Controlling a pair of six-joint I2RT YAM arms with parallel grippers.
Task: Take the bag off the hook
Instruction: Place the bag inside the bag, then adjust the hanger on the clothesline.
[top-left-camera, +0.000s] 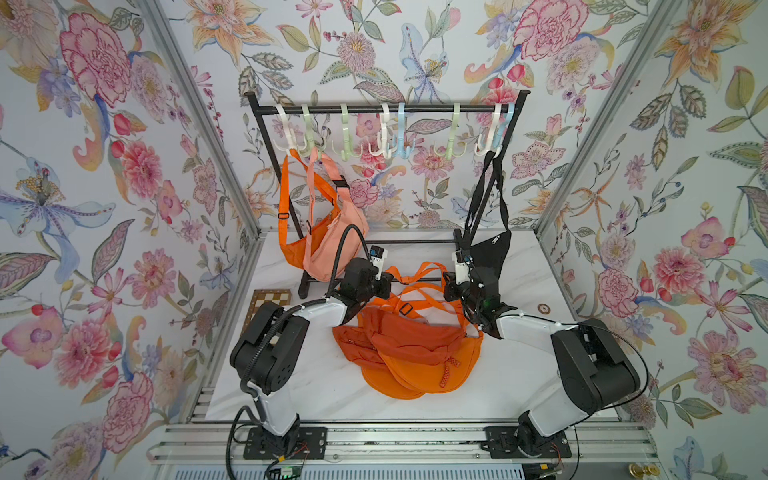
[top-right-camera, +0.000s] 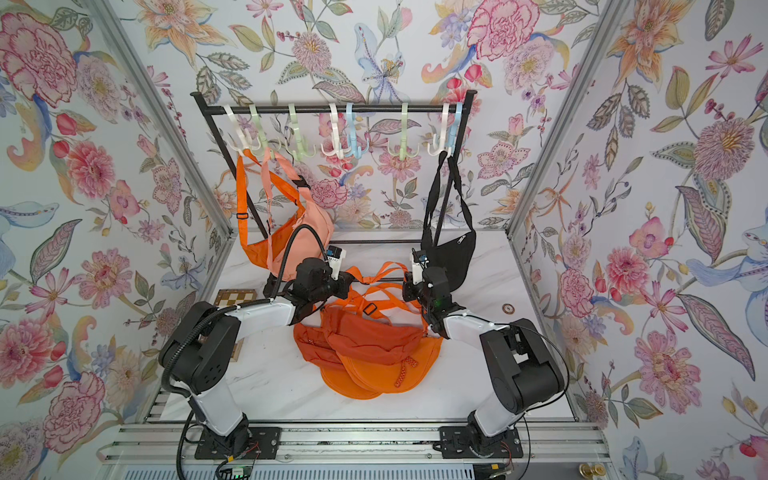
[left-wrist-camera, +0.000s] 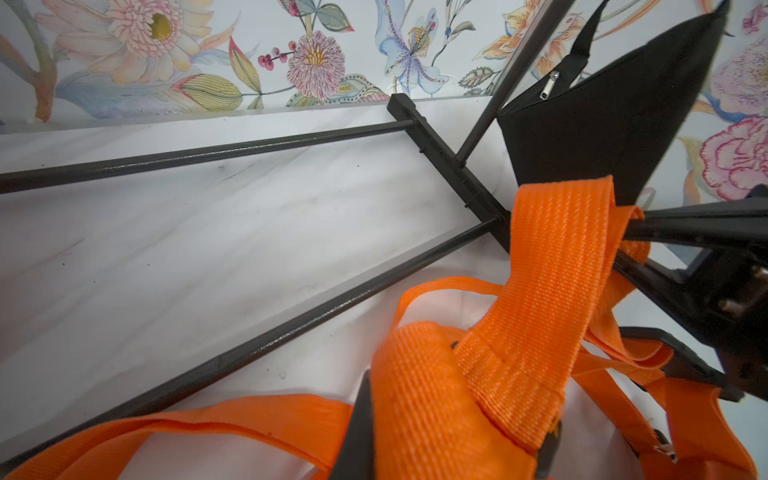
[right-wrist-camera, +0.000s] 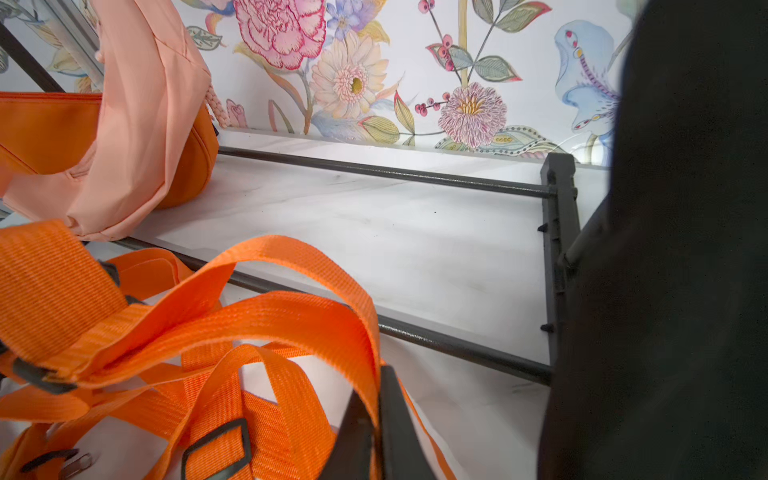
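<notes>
My left gripper (left-wrist-camera: 457, 399) and right gripper (right-wrist-camera: 374, 386) each pinch the orange strap (right-wrist-camera: 291, 307), its orange bag (top-left-camera: 415, 353) slumped on the table (top-left-camera: 324, 386) on my side of both jaws, black bag (right-wrist-camera: 685, 249) hanging beside my right jaws.

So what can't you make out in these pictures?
- Checkered wooden board: both top views, mostly hidden behind the left arm.
- Small round brown object: both top views, too small to identify.
- Black fabric bag: right wrist view, blurred and cut off by the edge.
</notes>
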